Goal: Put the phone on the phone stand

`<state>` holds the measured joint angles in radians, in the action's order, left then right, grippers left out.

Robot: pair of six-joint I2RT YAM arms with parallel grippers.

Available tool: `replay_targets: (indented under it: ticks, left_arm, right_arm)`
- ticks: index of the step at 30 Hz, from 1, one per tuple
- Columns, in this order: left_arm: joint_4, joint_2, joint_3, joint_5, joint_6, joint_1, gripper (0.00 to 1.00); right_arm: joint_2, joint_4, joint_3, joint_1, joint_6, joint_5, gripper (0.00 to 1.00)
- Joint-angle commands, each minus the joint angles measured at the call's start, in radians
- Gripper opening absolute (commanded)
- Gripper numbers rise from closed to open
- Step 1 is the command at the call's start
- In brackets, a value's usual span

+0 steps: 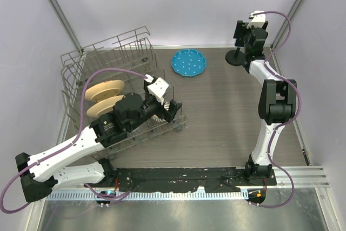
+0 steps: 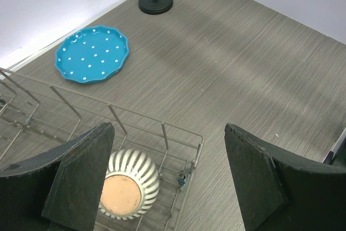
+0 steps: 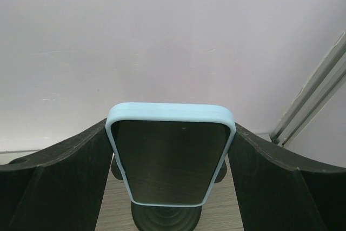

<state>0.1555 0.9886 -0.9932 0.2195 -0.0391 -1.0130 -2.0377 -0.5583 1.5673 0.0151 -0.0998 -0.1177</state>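
**Right arm.** The right gripper (image 3: 170, 125) is at the far right corner of the table (image 2: 243, 63), over the stand (image 3: 165, 217). Its jaws are wide, spanning the width of the phone (image 3: 170, 160). One fingertip (image 3: 102, 133) lies against each long edge, so the phone is held between them.

**Phone.** It stands upright with its dark screen facing the wrist camera and the light blue edge showing along the top and sides. It sits directly above the stand's round base. Two small black knobs of the cradle project from behind its lower sides. Whether the phone is fully seated in the cradle cannot be told.

**Left arm.** The left gripper (image 2: 167, 128) hangs over the near corner of the wire rack (image 1: 108, 52), well apart from the stand. Its jaws are wide and hold nothing.

**Other items.**
- A striped bowl (image 2: 132, 179) lies inside the rack below the gripper.
- Two beige plates (image 1: 105, 90) stand on edge in the rack.
- A blue dotted plate (image 2: 92, 53) lies flat on the table between the rack and the stand.
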Motion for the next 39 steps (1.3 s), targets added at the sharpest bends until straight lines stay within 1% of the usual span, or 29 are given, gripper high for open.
replay_targets:
  ticks: [1, 5, 11, 21, 27, 30, 34, 37, 39]
  left_arm:
    - [-0.019, -0.001, -0.007, 0.006, 0.01, 0.001, 0.87]
    - [-0.017, 0.002, -0.007, 0.006, 0.01, 0.001, 0.87]
    - [-0.017, 0.008, -0.009, 0.003, 0.007, 0.001, 0.87]
    - [-0.013, 0.01, -0.01, -0.002, 0.004, 0.002, 0.87]
    - [-0.011, 0.013, -0.009, 0.001, 0.004, 0.001, 0.87]
    - [-0.011, 0.015, -0.01, 0.0, 0.004, 0.001, 0.87]
    - [-0.008, 0.019, -0.013, 0.0, 0.004, 0.001, 0.87]
    - [-0.008, 0.025, -0.012, 0.001, 0.004, 0.001, 0.87]
    - [-0.007, 0.028, -0.013, 0.001, 0.004, 0.002, 0.87]
  right_arm:
    - [0.043, 0.018, 0.045, 0.005, -0.055, -0.005, 0.84]
    - [0.06, 0.031, 0.051, 0.003, -0.052, -0.008, 0.84]
    - [0.073, 0.087, 0.117, 0.005, -0.054, -0.025, 0.84]
    - [0.135, 0.118, 0.129, 0.003, -0.034, -0.039, 0.85]
    - [0.185, 0.175, 0.166, 0.005, -0.005, -0.069, 0.85]
    - [0.197, 0.185, 0.189, 0.005, -0.005, -0.057, 0.85]
    - [0.178, 0.253, 0.243, 0.003, 0.006, -0.039, 0.85]
    - [0.172, 0.244, 0.246, 0.005, 0.028, -0.019, 0.85]
    - [0.162, 0.254, 0.255, 0.005, 0.026, -0.005, 0.81]
